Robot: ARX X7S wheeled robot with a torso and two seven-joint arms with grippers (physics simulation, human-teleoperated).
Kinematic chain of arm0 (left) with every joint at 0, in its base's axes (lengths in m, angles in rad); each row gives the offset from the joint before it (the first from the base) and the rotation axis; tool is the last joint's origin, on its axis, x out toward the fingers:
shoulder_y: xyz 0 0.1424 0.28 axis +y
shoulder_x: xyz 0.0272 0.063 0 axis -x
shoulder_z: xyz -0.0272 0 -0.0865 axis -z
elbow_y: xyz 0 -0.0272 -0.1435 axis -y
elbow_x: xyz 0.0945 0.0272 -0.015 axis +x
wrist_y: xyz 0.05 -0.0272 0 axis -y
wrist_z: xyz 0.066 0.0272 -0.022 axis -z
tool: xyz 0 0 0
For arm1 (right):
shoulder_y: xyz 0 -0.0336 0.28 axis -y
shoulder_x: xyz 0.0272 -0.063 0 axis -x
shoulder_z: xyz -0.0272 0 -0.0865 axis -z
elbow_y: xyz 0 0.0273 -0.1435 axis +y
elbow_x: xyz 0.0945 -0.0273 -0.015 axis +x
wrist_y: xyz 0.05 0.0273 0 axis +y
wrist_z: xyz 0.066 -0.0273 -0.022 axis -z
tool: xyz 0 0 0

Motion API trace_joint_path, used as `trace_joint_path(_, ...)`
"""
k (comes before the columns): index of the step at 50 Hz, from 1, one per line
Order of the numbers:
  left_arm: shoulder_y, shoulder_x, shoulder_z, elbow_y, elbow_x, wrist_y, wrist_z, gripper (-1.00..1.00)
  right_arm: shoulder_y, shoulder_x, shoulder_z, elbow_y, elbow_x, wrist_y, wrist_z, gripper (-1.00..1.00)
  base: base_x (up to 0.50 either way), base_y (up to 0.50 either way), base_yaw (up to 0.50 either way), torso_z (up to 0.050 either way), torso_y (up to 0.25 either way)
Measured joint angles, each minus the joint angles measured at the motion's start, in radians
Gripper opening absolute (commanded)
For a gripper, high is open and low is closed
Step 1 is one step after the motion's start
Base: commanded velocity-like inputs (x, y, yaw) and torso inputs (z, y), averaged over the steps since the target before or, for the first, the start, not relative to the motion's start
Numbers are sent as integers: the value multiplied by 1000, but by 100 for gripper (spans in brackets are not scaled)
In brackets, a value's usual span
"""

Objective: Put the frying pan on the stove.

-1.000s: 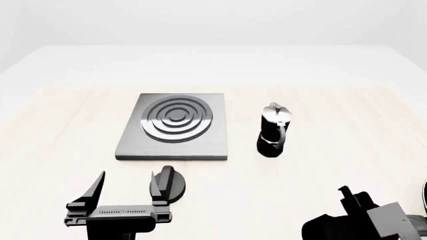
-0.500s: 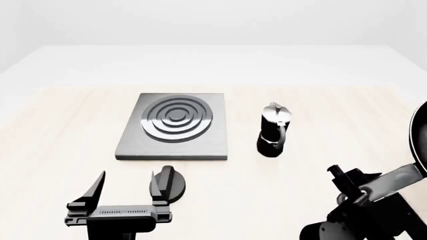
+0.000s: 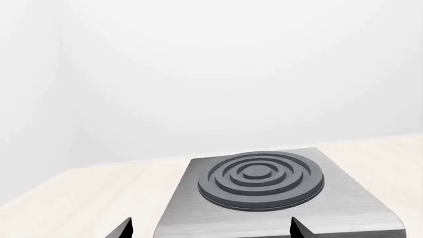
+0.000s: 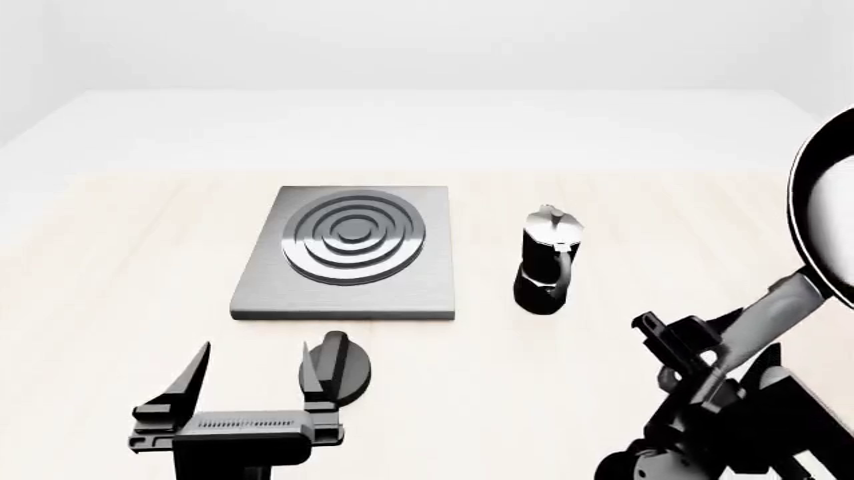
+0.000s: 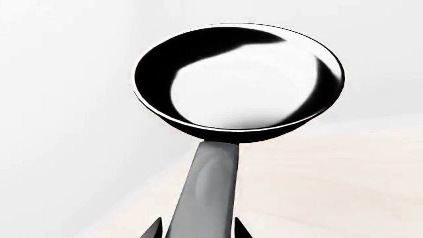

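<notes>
The frying pan point(image 4: 825, 215) is glossy black, lifted off the table and tilted at the far right edge of the head view. Its long handle point(image 4: 763, 322) runs down into my right gripper point(image 4: 714, 352), which is shut on it. In the right wrist view the pan bowl point(image 5: 238, 79) is held up, with the handle point(image 5: 208, 188) between the fingertips of my right gripper point(image 5: 197, 230). The stove point(image 4: 350, 250), a grey slab with dark rings, lies left of centre. My left gripper point(image 4: 254, 378) is open and empty, in front of the stove point(image 3: 264, 181).
A black-and-silver moka pot point(image 4: 547, 262) stands upright to the right of the stove, between it and the pan. A small black round knob point(image 4: 347, 365) lies just in front of the stove, beside my left gripper's right finger. The light wood table point(image 4: 120, 290) extends all round.
My right arm has risen and carried the pan up with it. The pan went from barely visible at the lower right edge to high at the right edge. The left arm has not moved.
</notes>
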Motion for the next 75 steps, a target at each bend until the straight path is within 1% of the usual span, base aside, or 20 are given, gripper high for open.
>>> trace_joint_path(34,-4,-10,10,0,-4,0,-10,100,40,60,-151,-58,26,6,-183,-100,0,0,0,0,2)
trace_joint_path(60,-6,-16,13,1,-9,1,-20,100,136,118,-286,-75,71,145,-337,-100,0,0,0,1,2)
trace_joint_path(75,-9,-19,19,-6,-10,3,-23,100,191,151,-334,-99,109,238,-397,-100,0,0,0,1,2)
